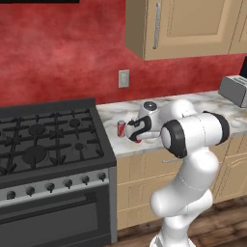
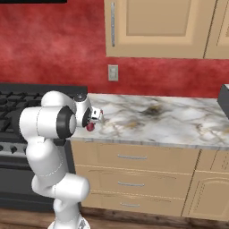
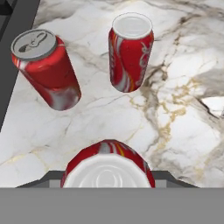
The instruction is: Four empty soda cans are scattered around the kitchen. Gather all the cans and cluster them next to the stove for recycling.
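My gripper (image 3: 108,175) is shut on a red soda can (image 3: 108,162), whose silver top faces the hand camera. It hangs just above the marble counter (image 3: 179,131). Two more red soda cans stand upright on the counter beyond it, one on the left (image 3: 46,70) beside the stove's black edge (image 3: 17,26) and one on the right (image 3: 130,52). In the left base view the gripper (image 1: 136,134) hovers right of a standing can (image 1: 121,128), close to the stove (image 1: 43,140). The held can's red end (image 2: 91,127) shows under the hand in the right base view.
A silver toaster (image 1: 234,89) sits at the counter's far right. A wall outlet (image 1: 124,78) and upper cabinets (image 1: 183,26) are above the counter. Drawers (image 2: 132,157) run below it. The marble stretches away to the right of the cans.
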### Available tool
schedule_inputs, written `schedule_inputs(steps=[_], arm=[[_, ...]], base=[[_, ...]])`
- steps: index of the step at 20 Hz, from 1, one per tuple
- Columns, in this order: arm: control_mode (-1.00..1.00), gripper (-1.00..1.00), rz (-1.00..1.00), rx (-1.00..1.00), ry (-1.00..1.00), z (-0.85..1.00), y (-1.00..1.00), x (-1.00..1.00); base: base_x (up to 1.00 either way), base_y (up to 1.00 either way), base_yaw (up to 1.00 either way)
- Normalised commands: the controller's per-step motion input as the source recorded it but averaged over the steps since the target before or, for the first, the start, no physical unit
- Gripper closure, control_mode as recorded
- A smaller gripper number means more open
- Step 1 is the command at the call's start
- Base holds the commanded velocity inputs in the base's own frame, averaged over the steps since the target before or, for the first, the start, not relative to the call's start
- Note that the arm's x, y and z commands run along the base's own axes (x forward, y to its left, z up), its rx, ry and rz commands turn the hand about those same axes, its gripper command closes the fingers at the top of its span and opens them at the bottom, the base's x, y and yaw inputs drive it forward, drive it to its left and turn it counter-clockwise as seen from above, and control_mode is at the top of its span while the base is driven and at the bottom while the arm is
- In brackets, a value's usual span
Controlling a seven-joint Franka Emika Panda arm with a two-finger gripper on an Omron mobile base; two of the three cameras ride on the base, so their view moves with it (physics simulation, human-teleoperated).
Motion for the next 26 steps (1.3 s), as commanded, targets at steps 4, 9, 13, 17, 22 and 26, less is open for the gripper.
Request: schedule_inputs(steps=[4, 9, 13, 17, 22, 26], arm=[[-1.00, 1.00, 0.00, 0.00, -0.01, -0.09, 0.00, 0.11], [-1.00, 1.00, 0.00, 0.00, -0.02, -0.06, 0.01, 0.15], [-1.00, 1.00, 0.00, 0.00, -0.03, -0.05, 0.04, 0.15], [-1.00, 1.00, 0.00, 0.00, -0.02, -0.06, 0.04, 0.14], [-1.00, 1.00, 0.00, 0.00, 0.00, -0.15, 0.05, 0.04], [-1.00, 1.00, 0.00, 0.00, 0.00, -0.18, 0.04, 0.06]], base=[[0.00, 0.00, 0.00], [0.00, 0.00, 0.00], [0.00, 0.00, 0.00], [0.00, 0.00, 0.00], [0.00, 0.00, 0.00], [0.00, 0.00, 0.00]])
